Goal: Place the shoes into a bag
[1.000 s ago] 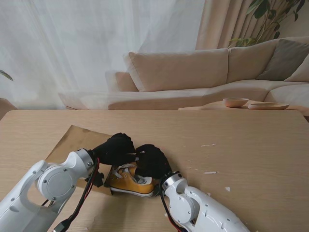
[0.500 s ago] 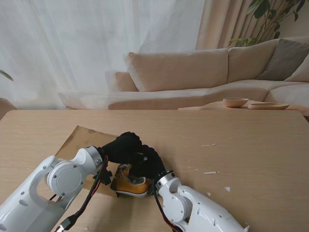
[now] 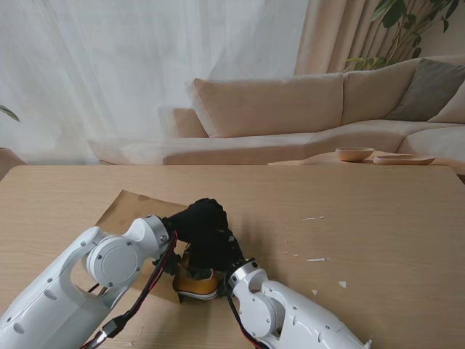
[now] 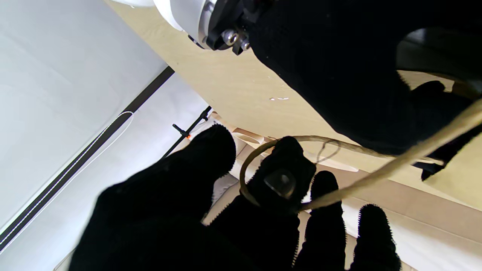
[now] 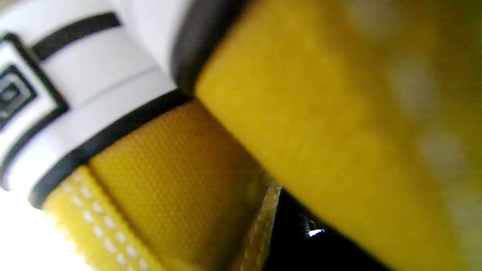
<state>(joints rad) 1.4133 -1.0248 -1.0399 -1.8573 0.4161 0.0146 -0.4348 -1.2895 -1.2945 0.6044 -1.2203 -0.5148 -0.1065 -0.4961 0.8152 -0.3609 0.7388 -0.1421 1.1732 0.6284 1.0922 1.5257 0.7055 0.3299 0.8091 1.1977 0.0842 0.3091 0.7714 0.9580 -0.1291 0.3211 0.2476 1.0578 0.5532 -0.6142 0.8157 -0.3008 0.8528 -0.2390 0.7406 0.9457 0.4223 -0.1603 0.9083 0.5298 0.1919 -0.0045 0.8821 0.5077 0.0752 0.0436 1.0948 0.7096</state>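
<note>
Yellow shoe (image 3: 195, 280) with white sole sits on the near-left part of the table (image 3: 378, 233), at the right end of the flat brown paper bag (image 3: 134, 207), by its mouth. Right hand (image 3: 221, 251) in black glove is on top of the shoe, fingers curled down over its upper; looks like a grasp, shoe fills the right wrist view: yellow canvas (image 5: 180, 180), white rubber band with black stripe (image 5: 86, 113), stitched edge, all blurred close-up. Left hand (image 3: 196, 222) also black-gloved, lying just beyond and over the right hand, touching or overlapping it, arm bent in from the left with the white elbow joint (image 3: 115, 260) low over the table. In the left wrist view the left fingers (image 4: 286, 177) are spread and mostly straight, a thin tan cord (image 4: 395, 162) looped around one fingertip and stretched taut past the other glove (image 4: 339, 75); whether the cord is actually pinched cannot tell. Right forearm (image 3: 290, 316) comes in from the near right edge.

Table is light wood, with a few small white scraps (image 3: 316, 259) on its right half. Beyond it a beige sofa (image 3: 290, 109), white sheer curtain (image 3: 109, 73), two shallow bowls (image 3: 354, 153) on a low surface, plant leaves (image 3: 407, 22) top right
</note>
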